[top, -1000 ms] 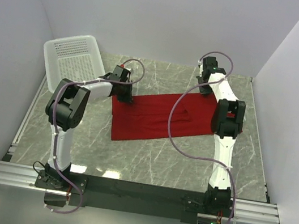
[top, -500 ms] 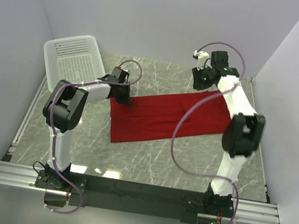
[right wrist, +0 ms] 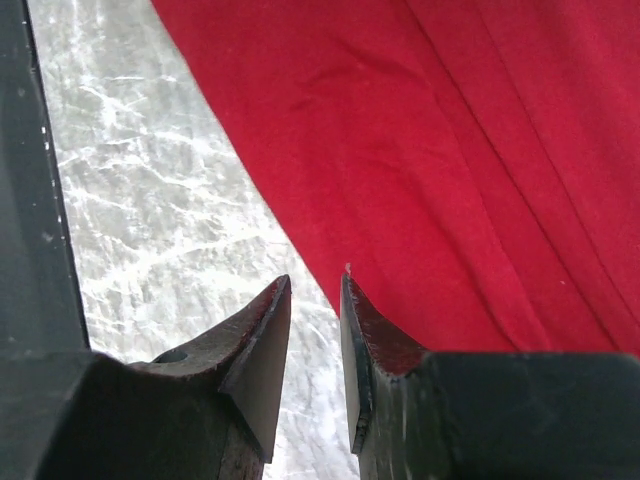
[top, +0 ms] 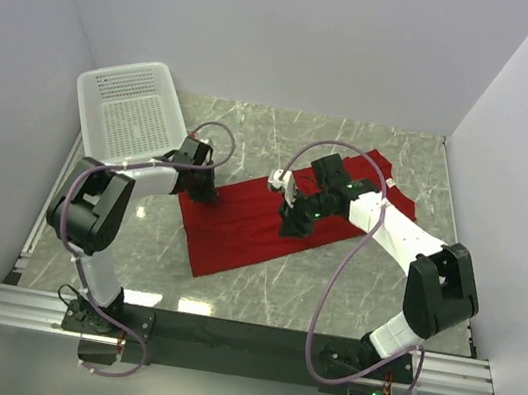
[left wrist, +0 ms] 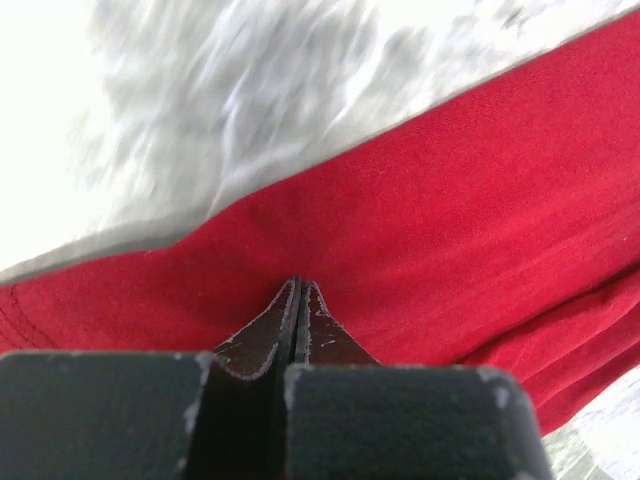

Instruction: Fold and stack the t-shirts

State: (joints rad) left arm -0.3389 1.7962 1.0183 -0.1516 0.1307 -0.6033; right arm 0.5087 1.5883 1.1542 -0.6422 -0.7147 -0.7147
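Left hand [left wrist: 298, 287] pinches the red t-shirt [top: 239, 224] edge, right hand [right wrist: 315, 285] narrowly parted, empty — t-shirt lies in a long strip on counter [top: 259, 288], sides already folded in, nothing stacked.

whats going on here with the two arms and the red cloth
Two robot arms are working on a red t-shirt lying flat on the marble table. The left gripper is shut at the shirt's far left corner and looks to be pinching the cloth. The right gripper is open, low over the shirt's edge near its middle, holding nothing. A white basket sits at the far left. Only one shirt shows, so nothing is stacked.
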